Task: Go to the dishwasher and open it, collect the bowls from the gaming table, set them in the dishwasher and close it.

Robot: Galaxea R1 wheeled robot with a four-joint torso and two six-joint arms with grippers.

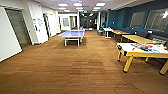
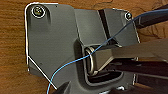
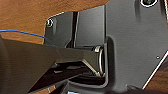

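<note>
I was driving the robot across a big room with a brown wood-look floor point(image 1: 75, 72). This looked like the driving step, on the way to fetch the bowls. The gaming table point(image 1: 125, 46), white on top with yellow legs, stood ahead of the robot and off to its right. Bright things lay on it, and a small orange-red spot point(image 1: 133, 49) might have been a bowl, but I could not tell. A blue ping-pong table point(image 1: 72, 33) stood far ahead, near the middle of the room. I saw no dishwasher here. Both wrist cameras looked down at the floor past the robot's own dark plates, so I could not tell if the grippers were wide or narrow. I think the next move needed a turn to the right and a slow roll up beside the white table
</note>
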